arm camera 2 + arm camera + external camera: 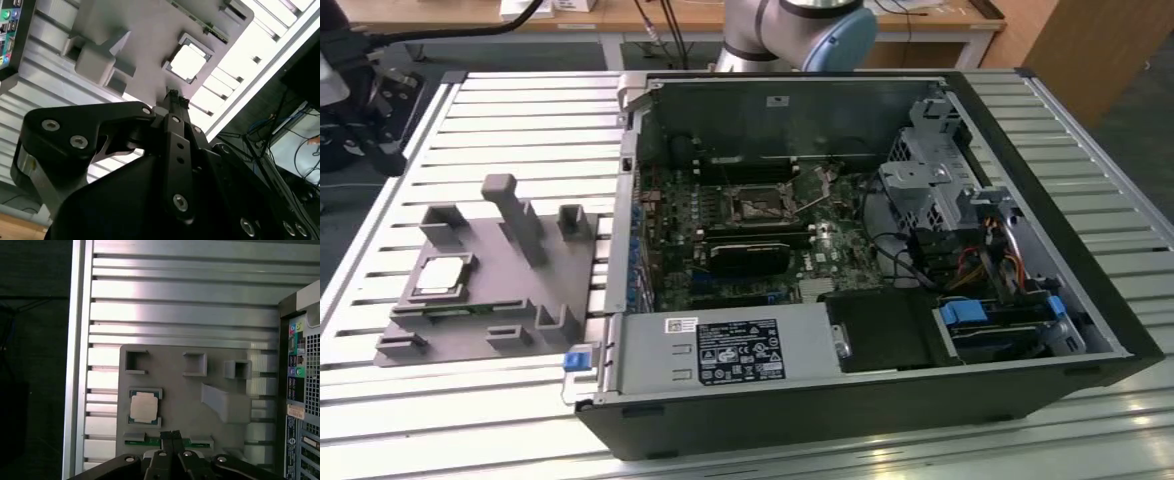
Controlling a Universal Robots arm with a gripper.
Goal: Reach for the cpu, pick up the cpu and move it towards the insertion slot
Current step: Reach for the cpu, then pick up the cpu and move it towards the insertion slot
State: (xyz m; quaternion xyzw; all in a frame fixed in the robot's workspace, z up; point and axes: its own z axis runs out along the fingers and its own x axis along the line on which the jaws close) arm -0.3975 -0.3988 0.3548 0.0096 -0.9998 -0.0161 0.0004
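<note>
Reach only. Hovering with gripper near cpu, jaws closed on nothing. Not yet lifted from grey fixture; insertion slot well apart, toward the exterior view's right.

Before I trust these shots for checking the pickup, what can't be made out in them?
Socket, exterior view: too small to show whether it is open.
Chip, second wrist view: top washed out by glare.
Green strip, first wrist view: middle hidden behind the claw.
Arm, exterior view: cut off by the top edge.
</note>
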